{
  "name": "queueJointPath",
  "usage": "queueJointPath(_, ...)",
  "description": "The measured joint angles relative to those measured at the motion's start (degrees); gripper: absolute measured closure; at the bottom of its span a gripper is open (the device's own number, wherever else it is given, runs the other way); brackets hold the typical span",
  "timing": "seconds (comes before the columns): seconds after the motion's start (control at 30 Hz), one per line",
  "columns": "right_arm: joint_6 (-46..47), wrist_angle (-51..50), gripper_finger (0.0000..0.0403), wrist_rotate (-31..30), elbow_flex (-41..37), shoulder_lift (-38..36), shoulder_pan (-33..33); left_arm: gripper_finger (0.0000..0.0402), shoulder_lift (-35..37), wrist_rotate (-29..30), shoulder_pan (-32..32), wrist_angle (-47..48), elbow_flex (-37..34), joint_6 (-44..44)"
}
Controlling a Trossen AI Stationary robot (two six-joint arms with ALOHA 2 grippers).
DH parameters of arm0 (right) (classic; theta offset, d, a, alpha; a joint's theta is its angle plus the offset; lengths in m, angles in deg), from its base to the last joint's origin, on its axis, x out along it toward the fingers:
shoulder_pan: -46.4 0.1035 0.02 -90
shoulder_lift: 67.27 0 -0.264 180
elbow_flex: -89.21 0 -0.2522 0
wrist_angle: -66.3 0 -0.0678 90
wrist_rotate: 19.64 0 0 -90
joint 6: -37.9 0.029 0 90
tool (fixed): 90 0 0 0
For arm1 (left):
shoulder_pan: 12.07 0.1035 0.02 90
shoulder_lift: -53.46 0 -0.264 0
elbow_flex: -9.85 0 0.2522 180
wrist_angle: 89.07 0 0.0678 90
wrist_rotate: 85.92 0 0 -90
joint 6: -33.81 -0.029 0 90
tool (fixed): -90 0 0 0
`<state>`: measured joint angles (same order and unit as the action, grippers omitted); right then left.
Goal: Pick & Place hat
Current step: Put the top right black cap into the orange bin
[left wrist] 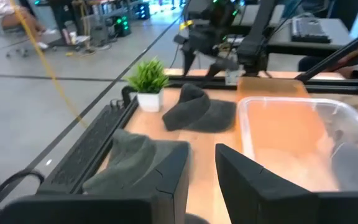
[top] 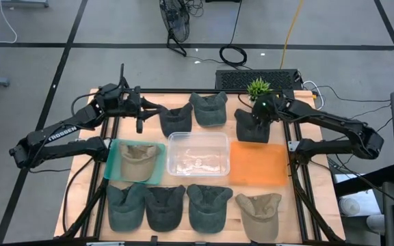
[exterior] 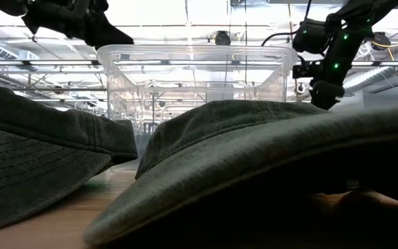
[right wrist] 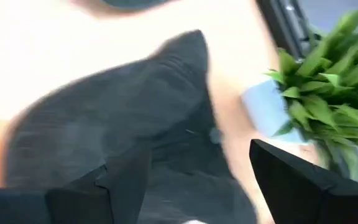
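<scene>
Several caps lie on the wooden table (top: pixel 94 205). A dark grey hat (top: pixel 252 128) lies crown up at the far right, next to a small potted plant (top: pixel 258 87). My right gripper (top: pixel 260 116) hovers over it, partly open; its fingers (right wrist: pixel 291 180) stand over the crown (right wrist: pixel 123 124) on either side, pointing steeply down. My left gripper (top: pixel 146 109) hangs nearly level above the far left, beside another dark hat (top: pixel 175 120). Its fingers (left wrist: pixel 166 180) stand a narrow gap apart with nothing between them. A tan hat (top: pixel 137 159) lies on a teal mat (top: pixel 115 154).
A clear plastic box (top: pixel 198 154) stands mid-table, with a bare orange mat (top: pixel 258 162) to its right. A third dark hat (top: pixel 208 108) lies at the far edge. Along the near edge lie three dark green hats (top: pixel 164 207) and a tan one (top: pixel 258 213). A black mesh-topped box (top: pixel 255 76) lies behind the plant.
</scene>
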<state>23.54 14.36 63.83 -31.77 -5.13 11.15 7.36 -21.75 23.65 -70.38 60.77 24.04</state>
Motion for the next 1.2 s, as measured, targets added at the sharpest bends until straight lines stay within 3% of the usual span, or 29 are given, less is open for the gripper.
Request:
queueJointPath(0.13, 1.6, -2.4, 0.0138, 6.6, -0.1, 0.9, 0.1, 0.0309, 0.0, 0.4, 0.0, -0.5, -0.7, -0.1)
queueJointPath(0.4, 0.3, 1.8, 0.0139, 6.5, -3.6, 3.6, -0.7, 0.0309, -1.2, 1.0, 0.0, -0.4, -1.0, 0.1)
queueJointPath(0.57, -0.2, 5.6, 0.016, 6.4, -7.4, 4.5, -0.7, 0.0309, -3.5, 1.7, 0.0, -0.5, -1.0, -0.5)
queueJointPath(0.67, -2.0, 6.9, 0.0189, 6.0, -8.6, 4.6, -0.7, 0.0309, -4.9, 2.2, 0.3, -0.7, -1.0, -0.5)
queueJointPath(0.77, -3.0, 7.3, 0.0234, 1.6, -8.6, 4.5, -0.7, 0.0309, -6.2, 2.3, 0.8, -1.5, -1.0, -0.5)
queueJointPath(1.0, -4.7, 7.1, 0.0385, -1.2, -8.6, 3.9, -0.7, 0.0309, -8.0, 2.5, 3.5, -4.7, -1.0, 4.1)
queueJointPath(1.2, -4.4, 5.7, 0.0394, -7.3, -8.4, -1.1, 0.7, 0.0309, -8.0, 2.5, 4.6, -5.4, -1.0, 5.8)
